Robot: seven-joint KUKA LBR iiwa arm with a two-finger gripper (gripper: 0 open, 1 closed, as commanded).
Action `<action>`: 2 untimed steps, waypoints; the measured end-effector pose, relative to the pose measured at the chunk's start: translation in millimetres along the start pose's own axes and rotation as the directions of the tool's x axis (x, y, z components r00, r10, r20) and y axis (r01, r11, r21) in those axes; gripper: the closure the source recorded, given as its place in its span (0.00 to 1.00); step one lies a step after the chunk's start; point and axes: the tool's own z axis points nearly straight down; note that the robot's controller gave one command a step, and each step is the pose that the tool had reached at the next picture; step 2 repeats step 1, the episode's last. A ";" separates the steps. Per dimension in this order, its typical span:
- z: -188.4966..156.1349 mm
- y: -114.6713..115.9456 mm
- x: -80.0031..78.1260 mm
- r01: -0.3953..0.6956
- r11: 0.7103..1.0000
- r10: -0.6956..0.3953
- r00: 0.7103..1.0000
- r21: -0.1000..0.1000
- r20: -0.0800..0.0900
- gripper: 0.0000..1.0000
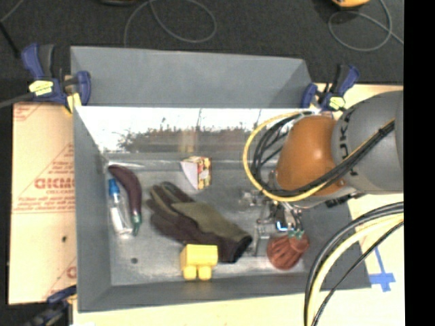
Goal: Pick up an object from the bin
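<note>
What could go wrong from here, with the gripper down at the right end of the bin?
1. The gripper hangs just above a round red ribbed toy with a green top, which lies near the grey metal bin's front wall. The toy may roll away or get pressed against that wall.
2. The dark brown and olive fabric glove reaches close to the gripper and might snag.

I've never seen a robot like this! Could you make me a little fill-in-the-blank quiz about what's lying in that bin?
1. The round thing nearest the claw is ___ in colour.
2. The dark glove lies in the ___ of the bin.
3. The blocky brick beside the glove is ___.
4. The arm reaches into the bin from the view's ___ side.
Missing words: red; middle; yellow; right.
</note>
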 end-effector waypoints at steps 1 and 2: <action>23.2 33.7 -0.7 0.112 0.994 -0.112 0.994 0.003 0.001 1.00; 23.2 33.7 -0.7 0.112 0.994 -0.112 0.994 0.003 0.001 1.00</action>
